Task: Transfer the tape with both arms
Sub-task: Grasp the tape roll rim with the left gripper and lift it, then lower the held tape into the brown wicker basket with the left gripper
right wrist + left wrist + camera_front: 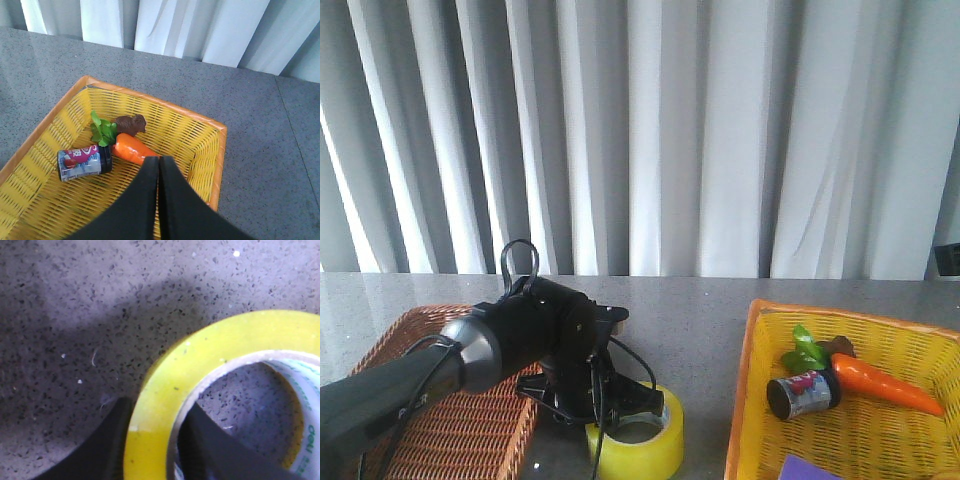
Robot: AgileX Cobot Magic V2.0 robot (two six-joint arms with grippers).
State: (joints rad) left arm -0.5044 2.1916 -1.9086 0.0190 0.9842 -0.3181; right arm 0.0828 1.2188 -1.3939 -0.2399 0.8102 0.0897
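Note:
The tape [638, 445], a wide yellow roll with a white printed core, lies flat on the grey table between the two baskets, at the front. My left gripper [620, 415] reaches down onto its near-left rim. In the left wrist view the tape [215, 350] has one black finger [107, 440] against its outer wall and the other inside the core, so my left gripper [155, 410] is shut on the roll's wall. My right gripper [159, 162] is shut and empty above the yellow basket; the front view does not show it.
A brown wicker basket [420, 330] sits at the left under the left arm [520, 340]. The yellow basket [752, 340] at the right holds a toy carrot [880, 385], a small can [805, 393] and a purple item [820, 468]. Curtains hang behind the table.

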